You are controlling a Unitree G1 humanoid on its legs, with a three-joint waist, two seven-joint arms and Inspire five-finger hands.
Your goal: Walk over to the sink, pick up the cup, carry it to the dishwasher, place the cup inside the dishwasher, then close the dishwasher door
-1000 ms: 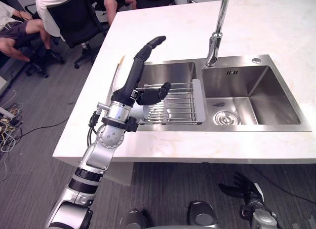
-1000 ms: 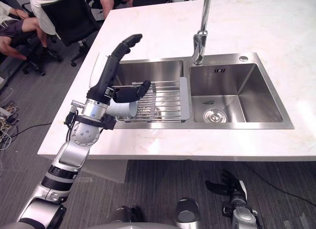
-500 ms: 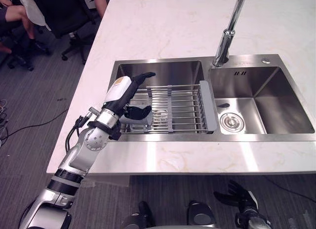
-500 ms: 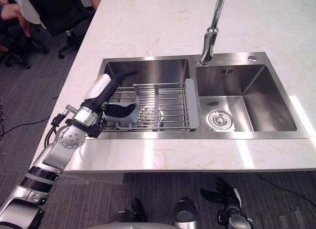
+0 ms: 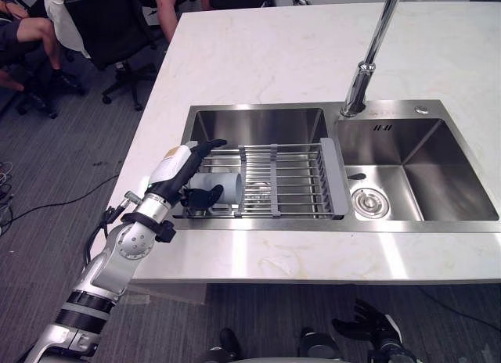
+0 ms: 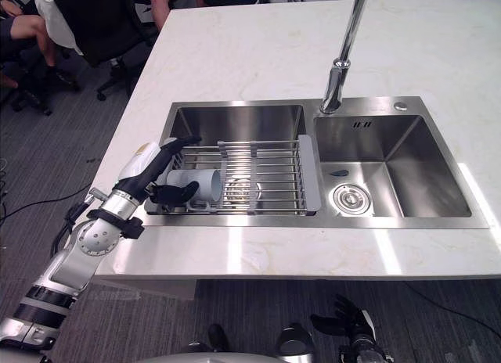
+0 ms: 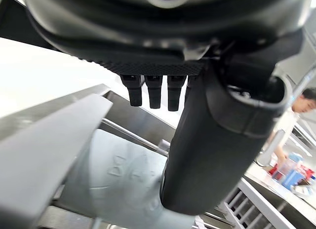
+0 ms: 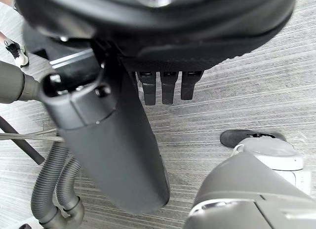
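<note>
The white marble table point(image 5: 258, 50) carries the stainless steel double sink point(image 5: 438, 167). A grey wire draining rack point(image 5: 297, 175) spans its left basin, and the pale grey cup point(image 5: 221, 183) lies on its side at the rack's left end. I judge this is the pick-up: next I must close round the cup and lift. My left hand point(image 5: 182, 174) straddles it, fingers straight above, thumb against its side, unclamped. My right hand point(image 5: 368, 329) hangs low, relaxed.

Bright, even light from overhead falls on the pale desk point(image 5: 274, 58). White glare streaks run along its near edge, and the steel sink point(image 6: 450, 183) shines on its right wall. The floor point(image 5: 47, 183) lies dimmer. In the left wrist view the desk washes out white behind the shaded left hand point(image 7: 217, 140).
</note>
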